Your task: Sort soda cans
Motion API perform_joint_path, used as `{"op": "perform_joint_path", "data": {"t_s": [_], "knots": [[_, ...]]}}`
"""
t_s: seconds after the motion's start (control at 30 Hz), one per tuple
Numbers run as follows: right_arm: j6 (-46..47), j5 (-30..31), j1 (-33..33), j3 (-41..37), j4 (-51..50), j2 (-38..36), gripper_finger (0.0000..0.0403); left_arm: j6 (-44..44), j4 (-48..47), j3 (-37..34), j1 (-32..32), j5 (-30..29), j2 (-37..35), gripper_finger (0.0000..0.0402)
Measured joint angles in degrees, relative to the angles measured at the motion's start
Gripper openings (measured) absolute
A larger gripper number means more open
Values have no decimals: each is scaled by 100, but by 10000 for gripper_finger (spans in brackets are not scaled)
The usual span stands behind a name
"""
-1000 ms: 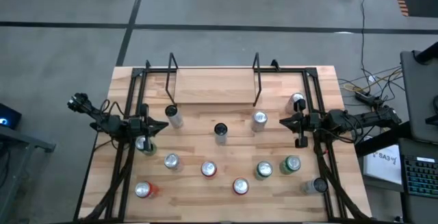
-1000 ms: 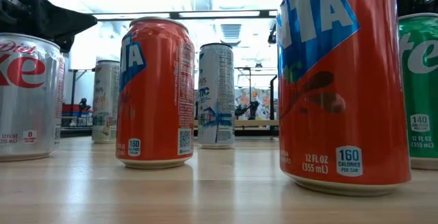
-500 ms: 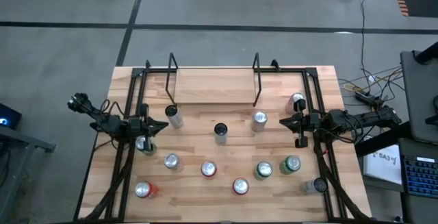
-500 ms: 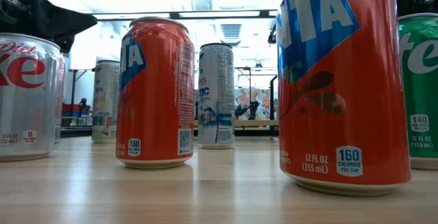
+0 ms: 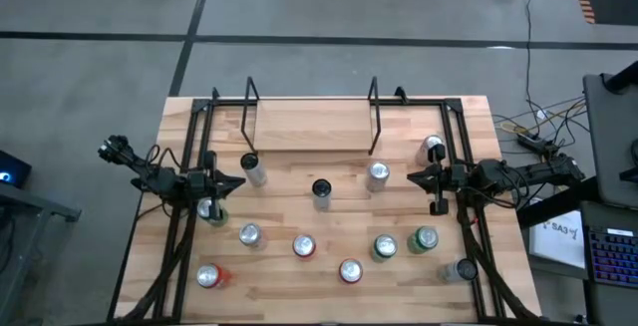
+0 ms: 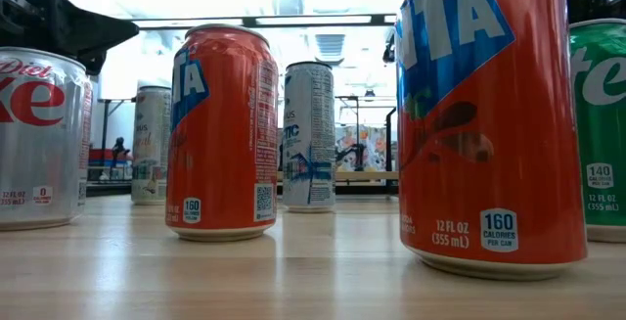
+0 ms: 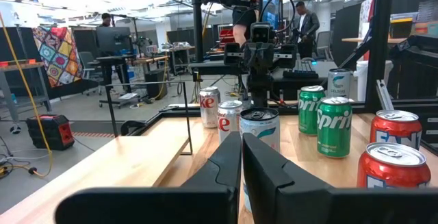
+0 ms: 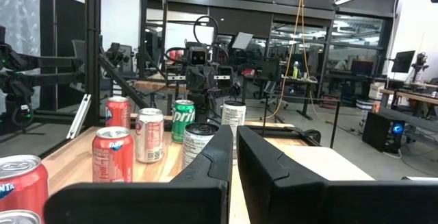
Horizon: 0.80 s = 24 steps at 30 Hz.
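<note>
Nothing has changed over the last sec: high and low views match the earlier ones, no can shifted, neither arm moved. Left gripper point(image 5: 231, 183) sits at the table's left edge w/ fingers pressed together, holding nothing, tip just beside a silver-topped can w/ green body point(image 5: 208, 208). Right gripper point(image 5: 417, 176) mirrors it at the right edge, fingers also pressed together, empty, pointing inward toward a silver-white cylindrical can point(image 5: 378, 174). Soda cans are scattered loose over the light wooden table point(image 5: 309, 127): black-topped can point(image 5: 321, 190) near centre, another dark-topped one point(image 5: 249, 163) by the left arm, two green metal cans point(image 5: 385, 248) side by side at lower right, red cans point(image 5: 350, 270) along the near row, one red can point(image 5: 209, 277) at near left, one silver can point(image 5: 433, 147) behind the right arm. Low view shows a red can point(image 6: 220, 129) upright, close to the lens. Judgement: sorting not begun, no colour groups yet; both arms look idle at rest pose.
</note>
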Motion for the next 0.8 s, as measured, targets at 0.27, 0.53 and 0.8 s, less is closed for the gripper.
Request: {"op": "perform_joint_path", "data": {"t_s": [0.27,0.53,0.8], "knots": [[1084,-4,1,-1,3,2,12,-1567,921,2,0,198,-2,0],[3987,274,-11,-2,56,2,12,-2931,1588,2,0,347,56,0],[3567,1670,-13,3,33,7,12,-3524,1807,-7,2,549,580,0]]}}
